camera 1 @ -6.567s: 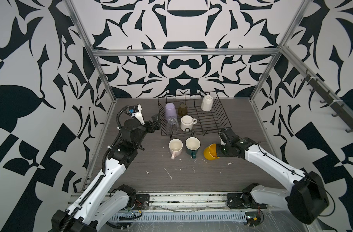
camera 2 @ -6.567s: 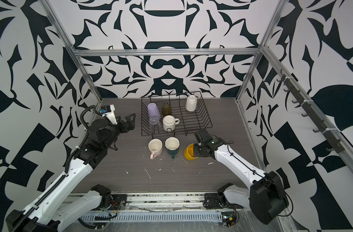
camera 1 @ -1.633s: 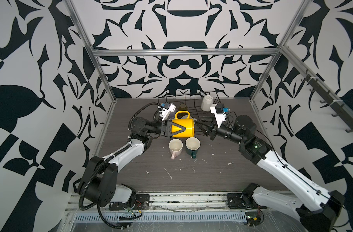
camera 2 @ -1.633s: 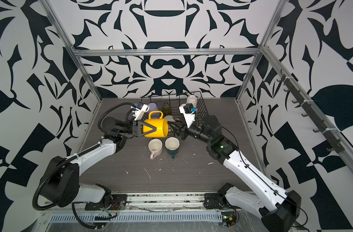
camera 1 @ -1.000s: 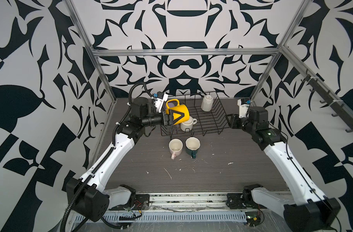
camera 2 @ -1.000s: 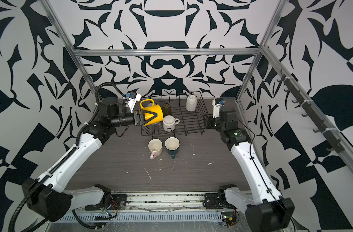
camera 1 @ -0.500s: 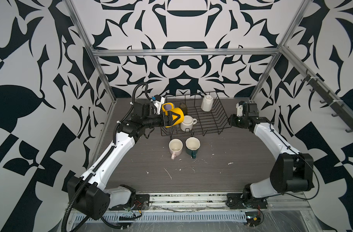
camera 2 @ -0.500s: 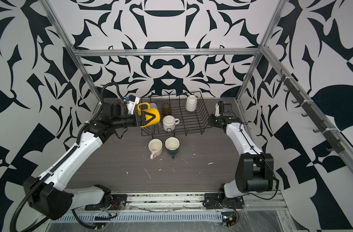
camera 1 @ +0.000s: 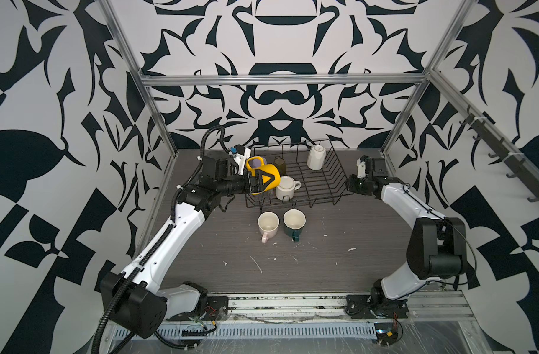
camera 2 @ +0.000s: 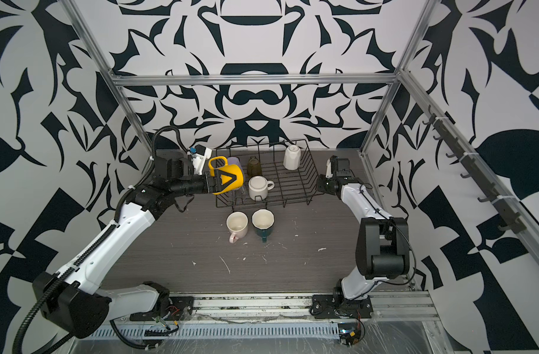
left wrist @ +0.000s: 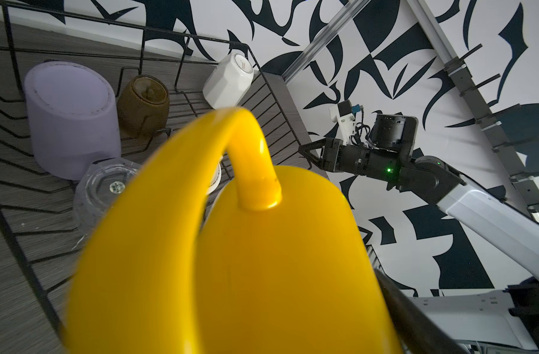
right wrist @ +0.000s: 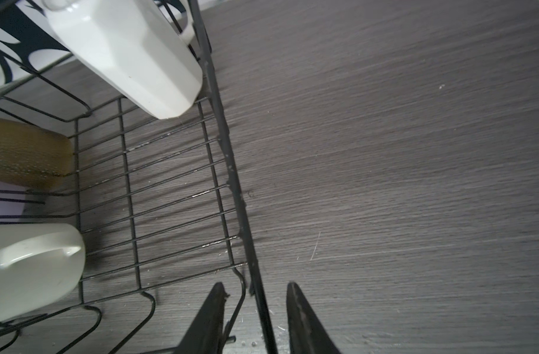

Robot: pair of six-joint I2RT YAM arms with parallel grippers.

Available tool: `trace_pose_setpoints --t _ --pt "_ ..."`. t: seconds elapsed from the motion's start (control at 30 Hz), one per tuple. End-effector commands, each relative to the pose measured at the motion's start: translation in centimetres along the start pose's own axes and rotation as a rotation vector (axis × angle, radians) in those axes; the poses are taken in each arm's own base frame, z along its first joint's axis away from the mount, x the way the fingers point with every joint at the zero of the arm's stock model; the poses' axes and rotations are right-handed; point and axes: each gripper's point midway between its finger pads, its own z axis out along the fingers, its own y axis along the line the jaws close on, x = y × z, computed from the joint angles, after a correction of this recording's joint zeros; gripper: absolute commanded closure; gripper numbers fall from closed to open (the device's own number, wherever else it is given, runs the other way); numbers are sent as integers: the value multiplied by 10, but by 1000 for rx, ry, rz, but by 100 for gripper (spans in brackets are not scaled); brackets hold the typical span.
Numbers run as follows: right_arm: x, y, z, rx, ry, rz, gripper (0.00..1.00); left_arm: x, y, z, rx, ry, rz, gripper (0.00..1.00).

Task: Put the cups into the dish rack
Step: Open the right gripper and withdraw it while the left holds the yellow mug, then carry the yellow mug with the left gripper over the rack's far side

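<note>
Showing tiny print under the clear glass [left wrist: 102, 190] and white mug [left wrist: 228, 79], too small to read. Reaching level over the left end of the dish rack [camera 1: 323, 184] with the left gripper [camera 1: 262, 181], pinching the yellow mug [left wrist: 262, 260] between wide fingers. Straddling the right rim wire with the right gripper [right wrist: 255, 290], fingers a little apart, not touching it.

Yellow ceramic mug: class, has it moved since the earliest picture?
Yes. The yellow ceramic mug went from beside the dark green mug to above the black wire dish rack's left end.
</note>
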Motion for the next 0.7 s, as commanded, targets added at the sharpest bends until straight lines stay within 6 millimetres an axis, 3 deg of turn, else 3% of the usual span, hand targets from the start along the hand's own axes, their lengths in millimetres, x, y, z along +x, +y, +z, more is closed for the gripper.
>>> trace_pose_setpoints --t 0.0,0.27,0.67 --pt "-22 2 -4 4 -64 -10 69 -19 -22 -16 47 -72 66 100" --pt "-7 -1 -8 14 -42 -6 85 -19 -20 -15 44 -72 68 100" --pt "26 -5 -13 14 -4 -9 88 -19 -20 -12 50 -72 64 100"
